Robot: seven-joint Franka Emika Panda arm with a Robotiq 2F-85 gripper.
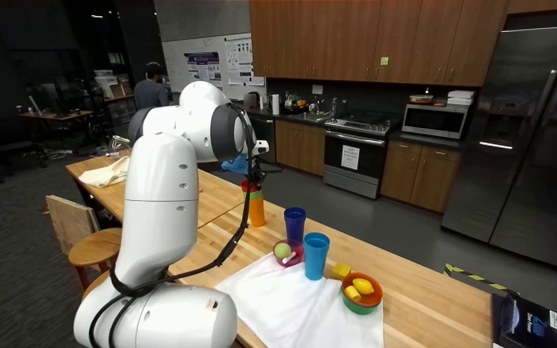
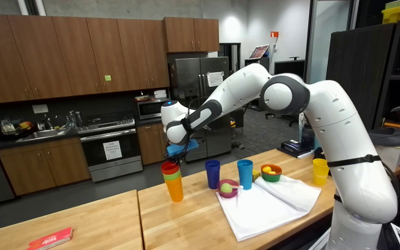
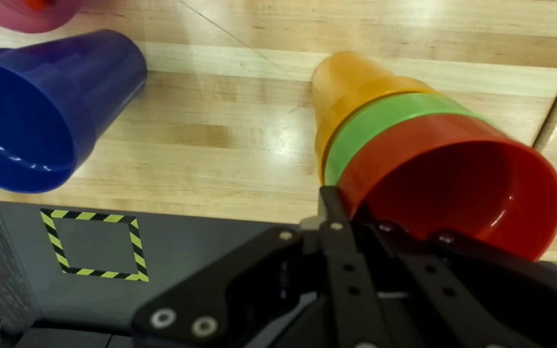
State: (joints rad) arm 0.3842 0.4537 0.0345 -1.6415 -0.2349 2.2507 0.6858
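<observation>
Since thin rims likely suit pinching, red cup (image 3: 472, 188) is clamped at lip by gripper (image 3: 349, 209) | green cup (image 3: 368, 128), orange cup (image 3: 346, 87) nested below gripper, probably for compactness

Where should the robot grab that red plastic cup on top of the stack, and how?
I'd pinch the red plastic cup by its rim from above, inside and outside at once. Its open mouth faces up, leaving room inside, and it's nested in the green plastic cup, so only its top band sticks out. The gripper pinches it there.
</observation>
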